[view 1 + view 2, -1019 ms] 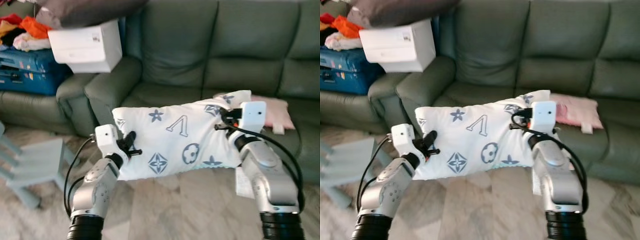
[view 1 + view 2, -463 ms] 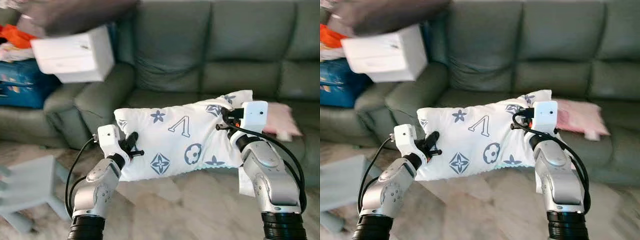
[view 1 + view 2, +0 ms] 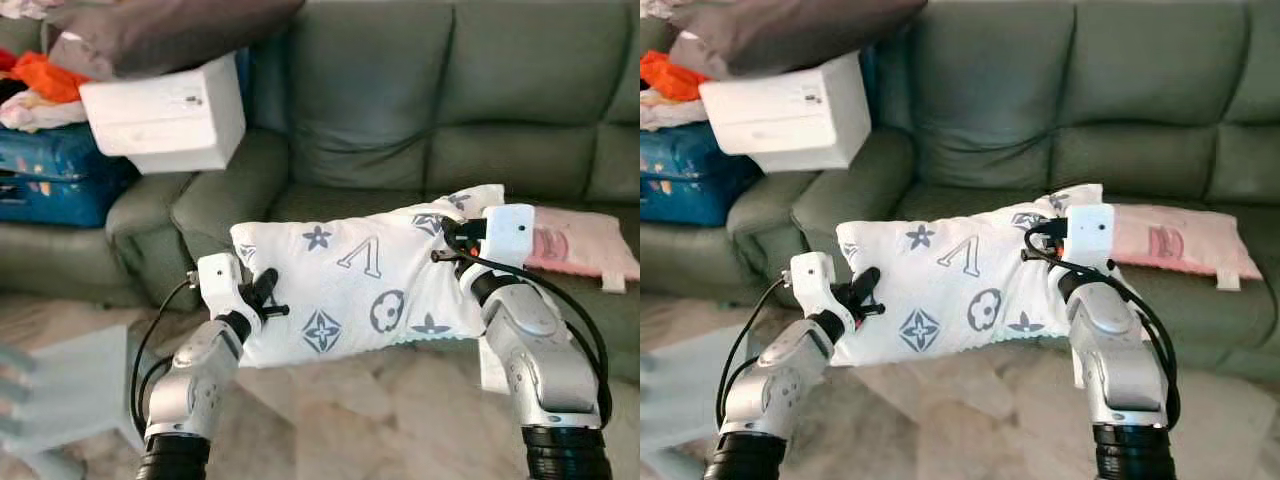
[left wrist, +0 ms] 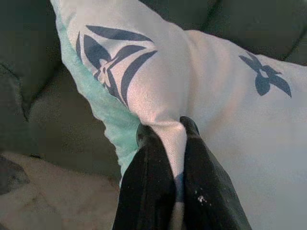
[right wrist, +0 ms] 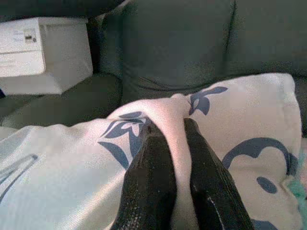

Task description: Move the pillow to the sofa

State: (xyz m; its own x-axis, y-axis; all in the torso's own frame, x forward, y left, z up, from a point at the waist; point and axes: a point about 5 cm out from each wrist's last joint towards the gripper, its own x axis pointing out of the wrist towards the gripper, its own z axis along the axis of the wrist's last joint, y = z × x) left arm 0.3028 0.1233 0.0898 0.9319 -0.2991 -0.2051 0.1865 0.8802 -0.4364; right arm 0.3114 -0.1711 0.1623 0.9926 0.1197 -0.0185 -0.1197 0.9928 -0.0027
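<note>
Sofa [image 3: 420, 110] looms nearer than a second ago, beyond both end effectors. Left end effector [image 4: 168, 132] and right end effector [image 5: 169, 125] each pinch a fold of the pillow [image 3: 360, 285], stretched between them above the marble floor [image 3: 340, 420]; wrist views show the clamped cloth.

Pillow [image 3: 360, 285] held betw. left tool [image 3: 262, 296] & right tool [image 3: 447, 240], before sofa [image 3: 400, 130]

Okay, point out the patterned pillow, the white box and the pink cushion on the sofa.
patterned pillow [image 3: 350, 290]: left eye view, on the middle of its printed face.
white box [image 3: 165, 115]: left eye view, on its front side.
pink cushion [image 3: 1170, 240]: right eye view, on its top.
</note>
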